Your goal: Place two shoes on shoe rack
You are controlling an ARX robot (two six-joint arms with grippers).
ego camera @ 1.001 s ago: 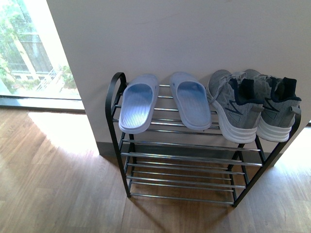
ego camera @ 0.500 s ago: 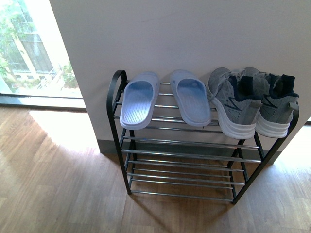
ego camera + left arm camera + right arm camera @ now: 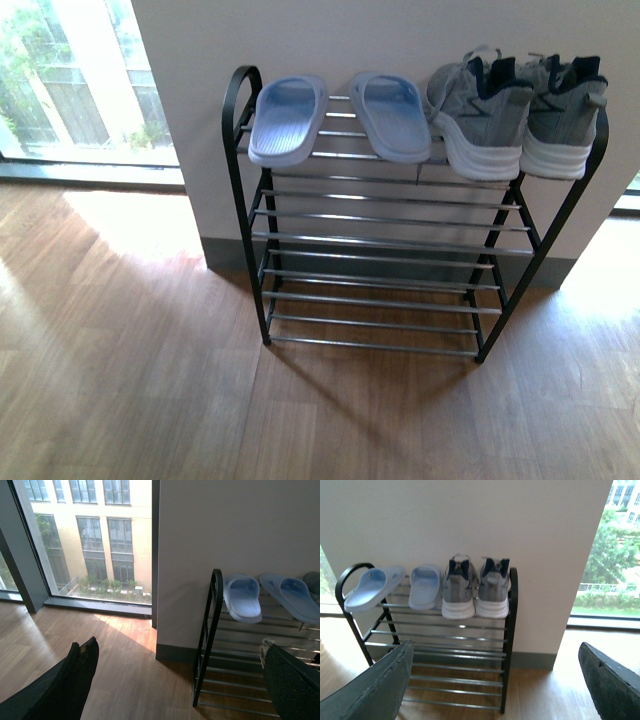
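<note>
Both grey knit sneakers sit side by side on the right end of the top tier of the shoe rack (image 3: 240, 200), heels toward me: one shoe (image 3: 482, 115) and the other (image 3: 562, 115). In the right wrist view they show as the left shoe (image 3: 459, 587) and right shoe (image 3: 493, 587) on the rack (image 3: 510, 630). My right gripper (image 3: 497, 685) is open, well back from the rack, nothing between its fingers. My left gripper (image 3: 182, 680) is open too, off the rack's left end (image 3: 212, 610). Neither arm shows in the front view.
Two light blue slippers (image 3: 288, 118) (image 3: 392, 115) lie on the top tier's left part. The lower tiers (image 3: 380, 290) hold nothing. A white wall (image 3: 380, 40) stands behind the rack, tall windows (image 3: 70, 80) to the left, wooden floor (image 3: 130, 380) in front.
The front view has shifted: the rack and shoes now sit higher in the picture and more floor shows below. The shoes and slippers have not moved on the rack.
</note>
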